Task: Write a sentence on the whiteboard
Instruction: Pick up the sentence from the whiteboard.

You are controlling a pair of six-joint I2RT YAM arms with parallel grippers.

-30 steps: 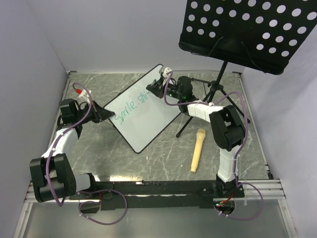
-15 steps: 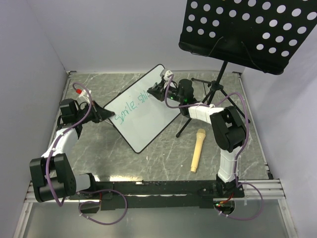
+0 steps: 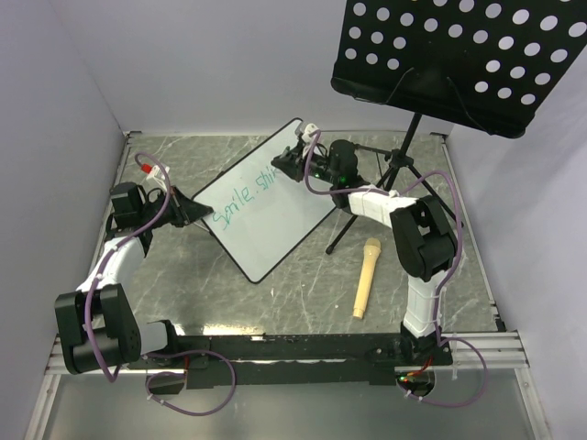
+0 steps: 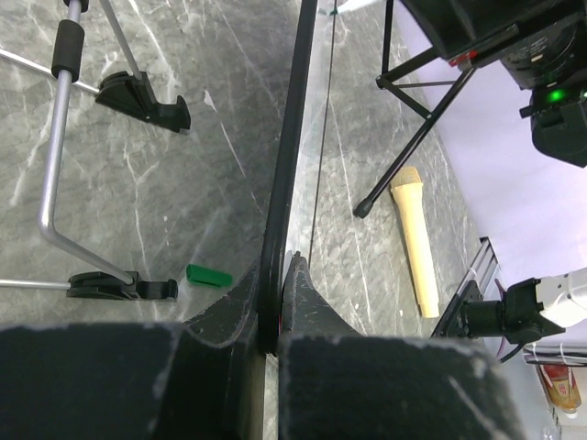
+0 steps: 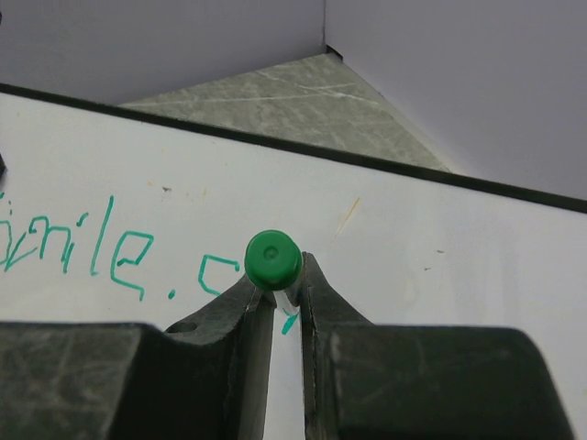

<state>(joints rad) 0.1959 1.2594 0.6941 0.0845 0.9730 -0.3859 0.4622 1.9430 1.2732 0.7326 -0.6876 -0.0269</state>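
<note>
While the left gripper [image 4: 278, 284] clamps the whiteboard [image 3: 275, 229] edge, the right gripper [image 5: 278, 298] grips a green marker [image 5: 272, 258] at the sentence [image 5: 101, 249]

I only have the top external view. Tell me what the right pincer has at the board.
Observer: In the right wrist view, the right pincer is shut on a marker with a green end, pointed at the whiteboard.
Operator: Report the left side.
Observer: The left pincer clamps the board's black edge.
Operator: Check behind the board.
Observer: A small green piece, maybe a cap, lies on the table by the stand foot.
</note>
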